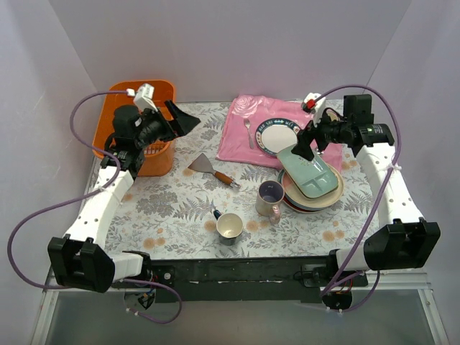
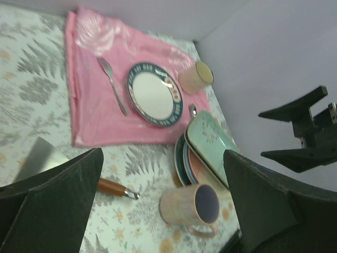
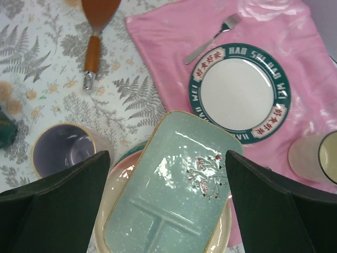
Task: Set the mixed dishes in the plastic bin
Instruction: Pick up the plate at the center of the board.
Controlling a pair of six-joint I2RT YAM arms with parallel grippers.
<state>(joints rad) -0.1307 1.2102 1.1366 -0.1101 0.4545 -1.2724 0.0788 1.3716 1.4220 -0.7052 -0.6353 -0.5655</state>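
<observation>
I note: left hand wide, empty, just right of orange bin; right hand wide, empty, above mint tray.

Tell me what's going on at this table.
A two-armed robot is set to move dishes into the orange bin. Both grippers are open and empty. The right gripper hovers above the green tray on top of the plate stack; the left gripper hangs by the bin. The purple mug stands beside the stack.
</observation>
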